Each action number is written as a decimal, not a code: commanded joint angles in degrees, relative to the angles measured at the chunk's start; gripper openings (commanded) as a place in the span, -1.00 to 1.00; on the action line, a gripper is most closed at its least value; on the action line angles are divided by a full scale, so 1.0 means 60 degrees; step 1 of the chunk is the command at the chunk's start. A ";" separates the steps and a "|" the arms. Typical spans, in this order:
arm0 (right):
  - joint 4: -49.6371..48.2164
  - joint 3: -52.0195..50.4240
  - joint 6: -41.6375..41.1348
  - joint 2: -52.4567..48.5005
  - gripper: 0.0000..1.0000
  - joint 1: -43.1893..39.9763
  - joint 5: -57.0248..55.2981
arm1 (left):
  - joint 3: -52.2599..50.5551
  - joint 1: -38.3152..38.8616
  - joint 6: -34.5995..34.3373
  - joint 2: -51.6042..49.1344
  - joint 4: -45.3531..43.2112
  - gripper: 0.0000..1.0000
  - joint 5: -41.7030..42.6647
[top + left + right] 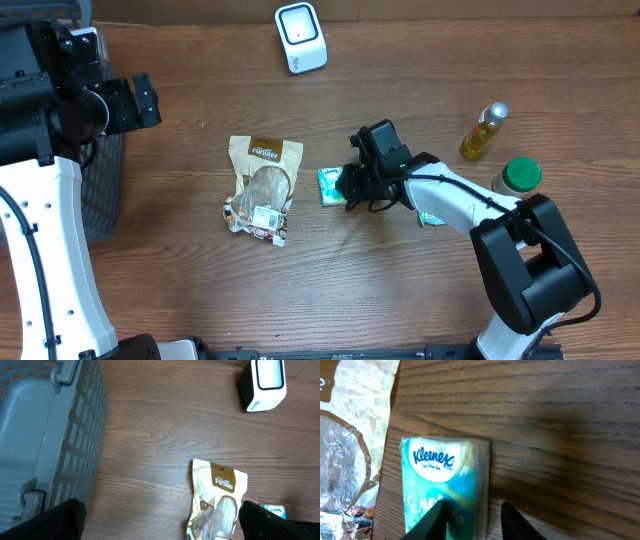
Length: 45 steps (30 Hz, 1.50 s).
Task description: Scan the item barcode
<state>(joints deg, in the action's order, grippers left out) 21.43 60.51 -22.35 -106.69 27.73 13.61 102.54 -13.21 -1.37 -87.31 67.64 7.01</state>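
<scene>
Though seen only partly, grey basket at far left, grey floor showing inside. Next down, snack pouch mid-table, pale contents behind clear window. Then bottle of yellow liquid beside green-lidded jar. Kleenex pack flat just right of pouch, under right gripper: jaws narrow yet apart, one finger over pack, other over table beside. Left gripper spread wide near basket.
</scene>
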 commanded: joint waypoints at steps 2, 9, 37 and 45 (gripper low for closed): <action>-0.0062 -0.0087 -0.0098 -0.0029 -0.51 -0.0080 0.0033 | 0.0106 0.0025 -0.0058 -0.0015 -0.0033 0.99 -0.0018; -0.0492 -0.0401 -0.0102 -0.0029 -0.49 -0.0080 0.0004 | 0.0106 0.0025 -0.0058 -0.0015 -0.0033 0.99 -0.0018; -0.0747 -0.0280 -0.0510 -0.0026 -0.93 -0.0623 0.1570 | 0.0106 0.0025 -0.0058 -0.0015 -0.0033 0.99 -0.0018; -0.0750 -0.0259 0.0124 -0.0026 -0.93 -0.1763 0.4750 | 0.0106 0.0025 -0.0058 -0.0015 -0.0033 0.99 -0.0022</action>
<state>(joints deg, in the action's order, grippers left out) 17.15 58.33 -25.10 -106.69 19.99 29.08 102.54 -13.21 -1.37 -87.31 67.61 7.01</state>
